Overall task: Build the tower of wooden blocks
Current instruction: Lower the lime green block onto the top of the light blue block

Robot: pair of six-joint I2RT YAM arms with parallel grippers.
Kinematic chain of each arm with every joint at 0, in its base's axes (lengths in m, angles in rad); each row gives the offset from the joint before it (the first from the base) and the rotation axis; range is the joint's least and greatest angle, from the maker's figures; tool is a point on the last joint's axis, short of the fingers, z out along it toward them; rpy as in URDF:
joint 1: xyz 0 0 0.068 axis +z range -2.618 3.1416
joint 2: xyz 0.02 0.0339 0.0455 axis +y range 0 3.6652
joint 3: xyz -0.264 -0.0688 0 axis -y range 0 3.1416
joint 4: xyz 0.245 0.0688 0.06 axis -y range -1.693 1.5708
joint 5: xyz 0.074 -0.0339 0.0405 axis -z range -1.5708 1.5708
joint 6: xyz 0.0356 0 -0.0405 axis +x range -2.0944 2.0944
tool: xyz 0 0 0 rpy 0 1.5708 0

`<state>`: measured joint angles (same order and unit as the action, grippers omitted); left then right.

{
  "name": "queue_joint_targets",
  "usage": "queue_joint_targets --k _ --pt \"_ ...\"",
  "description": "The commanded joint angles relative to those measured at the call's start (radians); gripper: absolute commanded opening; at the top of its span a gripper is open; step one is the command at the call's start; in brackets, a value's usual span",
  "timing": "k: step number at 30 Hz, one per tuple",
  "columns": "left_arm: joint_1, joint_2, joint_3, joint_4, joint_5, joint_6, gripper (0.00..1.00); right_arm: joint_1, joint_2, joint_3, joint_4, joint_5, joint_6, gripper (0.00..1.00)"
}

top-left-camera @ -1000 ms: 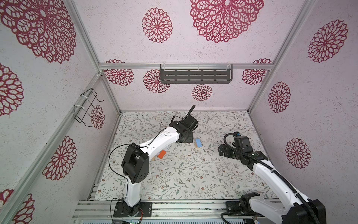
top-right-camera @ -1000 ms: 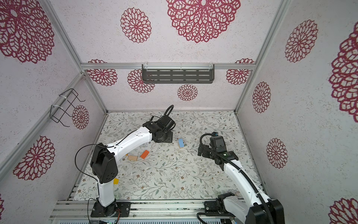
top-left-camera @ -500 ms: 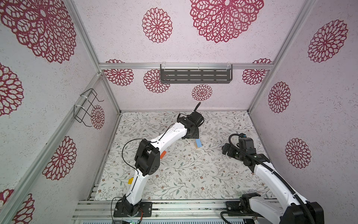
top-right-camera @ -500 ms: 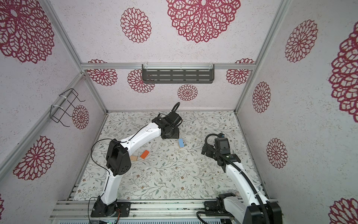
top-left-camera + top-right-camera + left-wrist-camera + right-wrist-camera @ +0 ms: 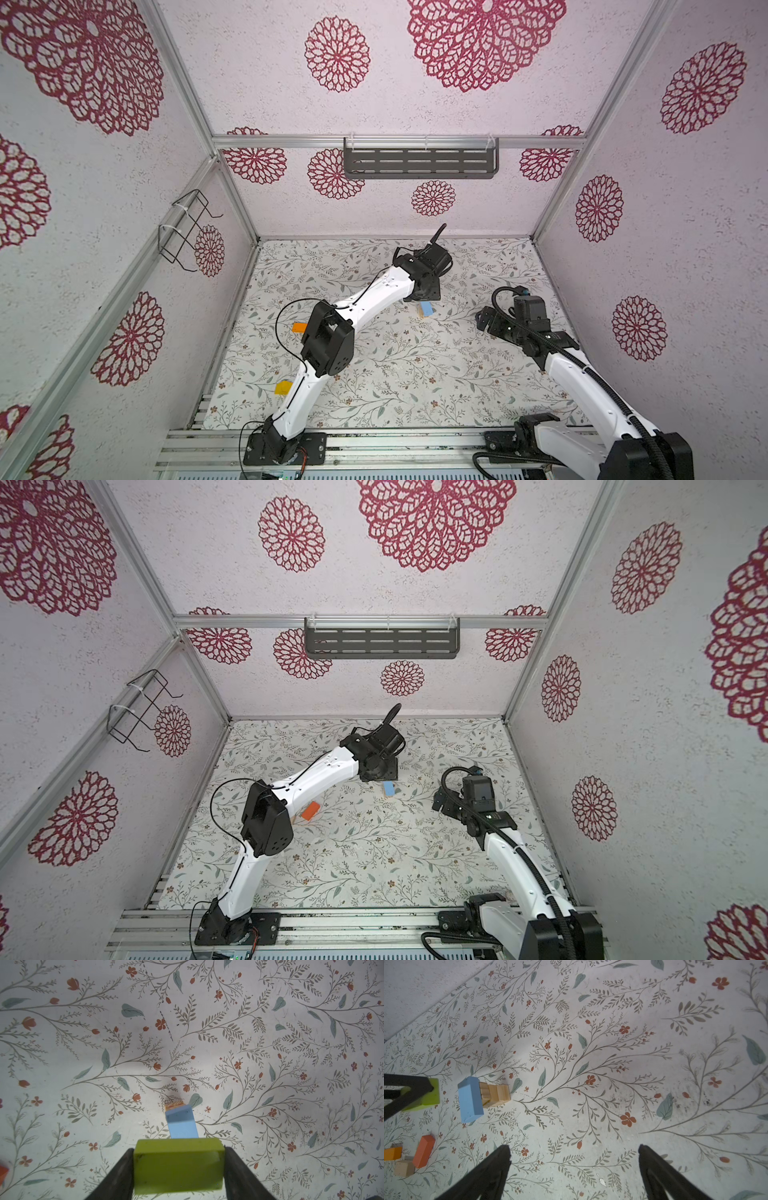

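Observation:
The wood block tower is a short stack of natural cubes (image 5: 496, 1093) topped by a light blue bar (image 5: 470, 1099), standing mid-floor in both top views (image 5: 427, 308) (image 5: 389, 788). My left gripper (image 5: 179, 1150) is shut on a lime green block (image 5: 178, 1165) held crosswise between its fingers. It hovers just beside the tower's far side (image 5: 423, 291), apart from the blue bar (image 5: 180, 1124). The right wrist view shows that green block (image 5: 430, 1093) next to the tower. My right gripper (image 5: 574, 1147) stands open and empty, to the right of the tower (image 5: 484, 322).
A red-orange bar (image 5: 423, 1151), an orange bar (image 5: 392, 1153) and a plain cube (image 5: 403, 1167) lie on the floor at the left. A yellow block (image 5: 282, 387) sits by the left arm's base. A black shelf (image 5: 419, 163) and a wire basket (image 5: 187, 228) hang on the walls.
My left arm has swung right with the green block, up to the blue-topped stack. My right gripper has drawn back slightly to the right, still open.

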<state>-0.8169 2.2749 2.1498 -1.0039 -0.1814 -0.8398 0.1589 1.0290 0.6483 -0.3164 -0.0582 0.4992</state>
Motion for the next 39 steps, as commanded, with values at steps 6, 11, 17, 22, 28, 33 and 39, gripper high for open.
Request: queue_joint_targets --k 6,11,17,22,28,33,39 --pt "-0.010 0.051 0.054 0.007 -0.024 -0.044 0.63 -0.010 -0.018 -0.006 0.019 -0.018 0.009 0.99" --pt "-0.010 0.067 0.072 0.002 -0.024 -0.042 0.63 -0.010 -0.017 -0.010 0.024 -0.024 0.009 0.99" --pt "-0.010 0.078 0.074 -0.008 -0.031 -0.047 0.63 -0.014 -0.014 -0.015 0.030 -0.030 0.008 0.99" --pt "-0.010 0.084 0.073 -0.007 -0.027 -0.050 0.63 -0.015 -0.015 -0.018 0.034 -0.033 0.008 0.99" --pt "-0.010 0.094 0.077 -0.013 -0.022 -0.053 0.63 -0.022 -0.020 -0.021 0.036 -0.035 0.009 0.99" --pt "-0.009 0.099 0.083 -0.013 -0.020 -0.056 0.63 -0.027 -0.022 -0.024 0.042 -0.044 0.008 0.99" --pt "-0.010 0.110 0.097 -0.015 -0.009 -0.058 0.63 -0.032 -0.022 -0.029 0.045 -0.052 0.009 0.99"
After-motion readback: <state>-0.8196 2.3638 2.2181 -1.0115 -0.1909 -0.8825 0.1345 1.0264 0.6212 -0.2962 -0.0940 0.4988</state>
